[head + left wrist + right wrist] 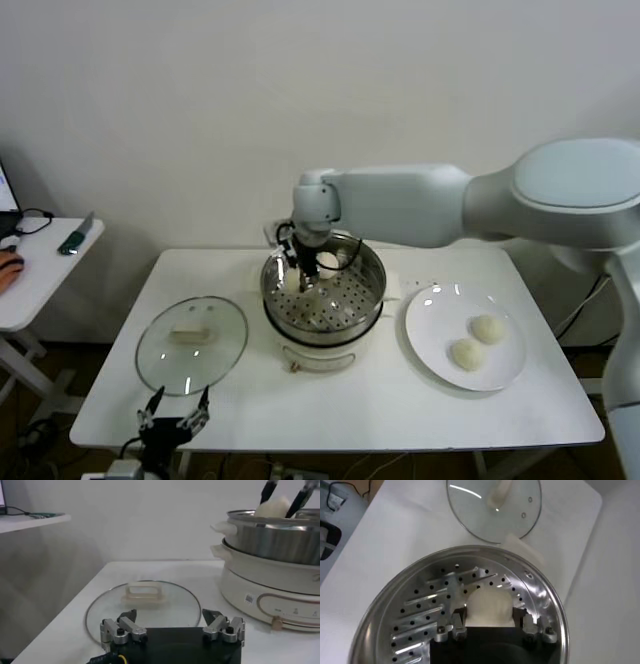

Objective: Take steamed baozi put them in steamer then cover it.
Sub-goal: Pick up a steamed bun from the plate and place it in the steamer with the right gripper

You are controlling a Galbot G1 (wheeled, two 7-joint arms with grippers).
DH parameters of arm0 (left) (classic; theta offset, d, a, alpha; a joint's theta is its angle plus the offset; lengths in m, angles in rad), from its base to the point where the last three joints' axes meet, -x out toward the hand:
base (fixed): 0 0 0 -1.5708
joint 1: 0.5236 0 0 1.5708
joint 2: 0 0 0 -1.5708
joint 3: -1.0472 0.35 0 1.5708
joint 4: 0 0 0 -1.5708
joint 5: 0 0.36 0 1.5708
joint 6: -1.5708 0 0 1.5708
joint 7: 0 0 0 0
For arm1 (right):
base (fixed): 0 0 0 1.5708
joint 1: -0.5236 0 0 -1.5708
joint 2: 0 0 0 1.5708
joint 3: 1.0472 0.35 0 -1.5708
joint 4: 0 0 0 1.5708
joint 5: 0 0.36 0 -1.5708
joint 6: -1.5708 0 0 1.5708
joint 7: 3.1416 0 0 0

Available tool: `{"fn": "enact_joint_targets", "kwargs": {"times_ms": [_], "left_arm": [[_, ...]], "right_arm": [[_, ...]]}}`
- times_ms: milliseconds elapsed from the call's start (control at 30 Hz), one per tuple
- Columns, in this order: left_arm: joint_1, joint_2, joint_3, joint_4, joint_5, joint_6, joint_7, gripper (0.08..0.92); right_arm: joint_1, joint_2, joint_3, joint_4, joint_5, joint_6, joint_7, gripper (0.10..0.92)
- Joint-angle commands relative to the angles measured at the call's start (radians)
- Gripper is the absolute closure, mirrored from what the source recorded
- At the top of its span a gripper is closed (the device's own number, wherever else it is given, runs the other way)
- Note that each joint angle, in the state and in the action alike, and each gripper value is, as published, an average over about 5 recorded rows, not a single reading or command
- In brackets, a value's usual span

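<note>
Right gripper reaches down into the steamer, fingers clamped on one bun; in the right wrist view the bun sits between the two fingers, above the perforated floor. A second bun lies in the steamer at its far side. Two buns lie on the plate, right of the steamer, near each other. Lid lies flat on the table, left of the steamer, handle up. Left gripper is parked at the table's near edge just beside the lid, fingers spread wide apart, holding nothing.
</note>
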Motion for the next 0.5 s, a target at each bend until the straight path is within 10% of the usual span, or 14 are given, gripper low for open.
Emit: {"fn": "enact_joint_targets", "kwargs": {"times_ms": [33,500], "left_arm": [[-0.003,-0.001,0.000,0.004,0.000,0.001,0.000,0.177],[-0.004,-0.001,0.000,0.006,-0.002,0.002,0.000,0.177]], "right_arm": [[-0.108,0.070,0.012,-0.106,-0.057,-0.004,0.013,0.404],[-0.125,0.057,0.019,-0.108,-0.066,-0.008,0.027,0.345]]}}
